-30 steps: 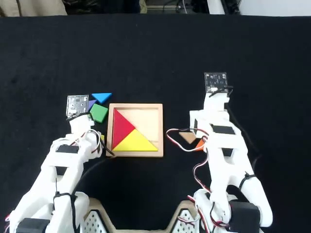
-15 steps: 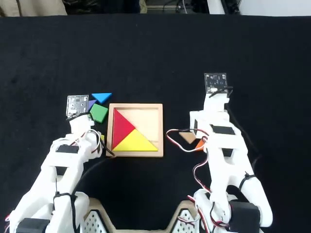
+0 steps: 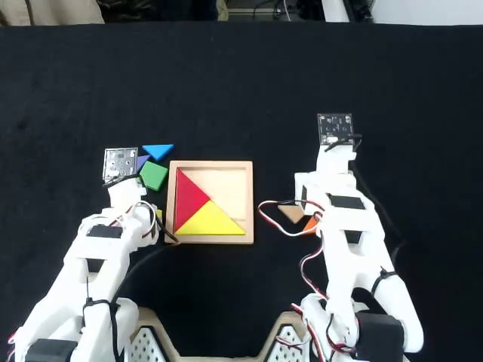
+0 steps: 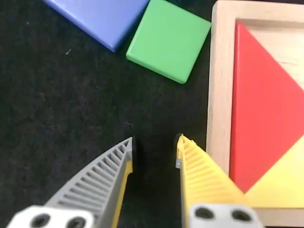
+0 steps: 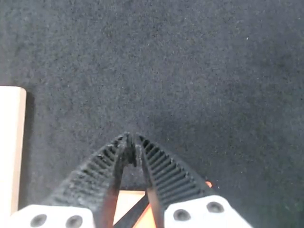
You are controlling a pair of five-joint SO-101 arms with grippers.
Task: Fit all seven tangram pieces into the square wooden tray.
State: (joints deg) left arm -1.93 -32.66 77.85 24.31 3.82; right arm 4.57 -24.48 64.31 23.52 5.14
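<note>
The square wooden tray holds a red triangle and a yellow triangle. Left of it lie a green square, a purple piece and a blue triangle. My left gripper is open over bare cloth, just short of the green square and beside the tray rim. My right gripper is shut and empty above the cloth right of the tray. A tan piece and an orange piece lie partly under the right arm.
Black cloth covers the whole table. Wide bare cloth lies beyond the tray and to the far right. The tray's edge shows beside the right gripper. Red and white cables loop between the tray and the right arm.
</note>
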